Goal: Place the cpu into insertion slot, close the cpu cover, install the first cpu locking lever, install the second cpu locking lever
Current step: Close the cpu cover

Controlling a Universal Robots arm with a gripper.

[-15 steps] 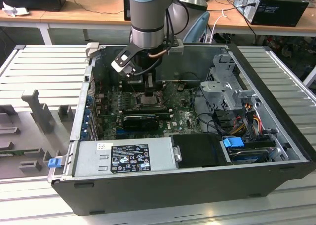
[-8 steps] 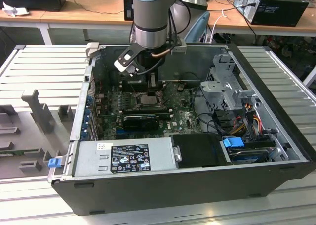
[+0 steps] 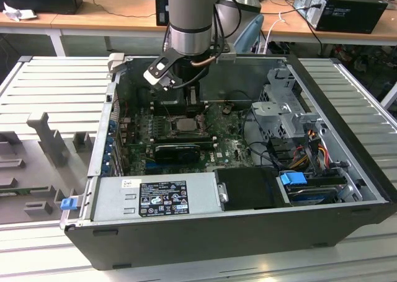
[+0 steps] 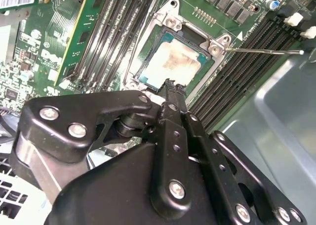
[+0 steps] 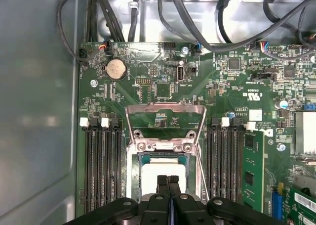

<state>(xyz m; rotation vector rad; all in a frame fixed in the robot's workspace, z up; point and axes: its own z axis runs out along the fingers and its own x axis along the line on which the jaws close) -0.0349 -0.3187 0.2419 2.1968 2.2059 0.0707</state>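
Observation:
The cpu [image 5: 163, 171] lies flat in the insertion slot [image 5: 140, 158], its dull silver top facing up; it is also in the second wrist view [image 4: 175, 62] and the exterior view [image 3: 184, 124]. The cpu cover [image 5: 165, 109] stands swung open on its hinge, with green board showing through its window. A thin locking lever [image 4: 261, 51] sticks out beside the socket. My gripper [image 5: 168, 181] hangs just above the chip's near edge, its two black fingers pressed together and holding nothing. In the exterior view the gripper [image 3: 186, 108] reaches down into the open case.
Long black memory slots [image 5: 101, 165] flank the socket on both sides. A black card [image 3: 177, 150] lies just in front of it. The power supply [image 3: 155, 195], drive cage [image 3: 285, 102] and cable bundles [image 5: 197, 17] crowd the case walls.

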